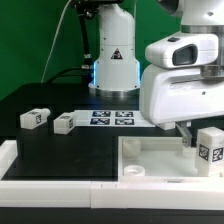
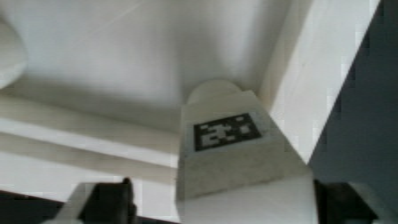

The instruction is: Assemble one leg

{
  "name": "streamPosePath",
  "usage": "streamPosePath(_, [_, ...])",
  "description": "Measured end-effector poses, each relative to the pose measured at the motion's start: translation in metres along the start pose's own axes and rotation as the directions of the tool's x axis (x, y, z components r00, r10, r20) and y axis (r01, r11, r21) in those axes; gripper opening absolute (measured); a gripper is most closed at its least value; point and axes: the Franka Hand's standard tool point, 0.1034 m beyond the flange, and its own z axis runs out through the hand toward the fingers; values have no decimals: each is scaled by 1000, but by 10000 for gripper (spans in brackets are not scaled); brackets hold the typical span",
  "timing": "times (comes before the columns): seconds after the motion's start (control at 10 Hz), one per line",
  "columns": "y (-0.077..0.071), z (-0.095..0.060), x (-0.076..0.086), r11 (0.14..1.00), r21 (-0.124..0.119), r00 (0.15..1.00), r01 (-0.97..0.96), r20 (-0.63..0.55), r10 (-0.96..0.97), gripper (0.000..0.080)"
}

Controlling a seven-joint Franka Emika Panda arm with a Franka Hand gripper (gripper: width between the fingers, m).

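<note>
My gripper [image 1: 203,134] is at the exterior view's right, closing on a leg [image 1: 210,148], a small white block with a black-and-white tag. The leg stands upright in the right part of the large white tray [image 1: 60,167]. In the wrist view the leg [image 2: 228,140] stands between my two dark fingers [image 2: 107,205], with the gripper [image 2: 222,208] around its base and the tray's wall and corner [image 2: 107,110] behind it. Two more legs [image 1: 35,118] [image 1: 64,123] lie on the black table at the exterior view's left.
The marker board [image 1: 112,118] lies on the table behind the tray. The arm's white base [image 1: 112,60] with a blue light stands at the back. A white rail [image 1: 8,155] borders the table at the exterior view's left.
</note>
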Motion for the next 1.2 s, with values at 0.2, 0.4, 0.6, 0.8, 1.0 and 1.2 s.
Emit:
streamPosePath(0.2, [-3, 1, 0, 980, 3, 980, -197, 2, 197, 290])
streamPosePath(0.4, [-3, 1, 0, 873, 3, 873, -487, 3, 487, 290])
streamPosePath(0.6, [-2, 1, -1, 661, 12, 661, -750, 14, 750, 290])
streamPosePath(0.8, [-3, 2, -1, 400, 4, 400, -916, 14, 916, 290])
streamPosePath(1.0, [-3, 2, -1, 235, 5, 235, -972, 18, 972, 290])
streamPosePath(1.2, [-4, 2, -1, 192, 6, 192, -981, 22, 981, 291])
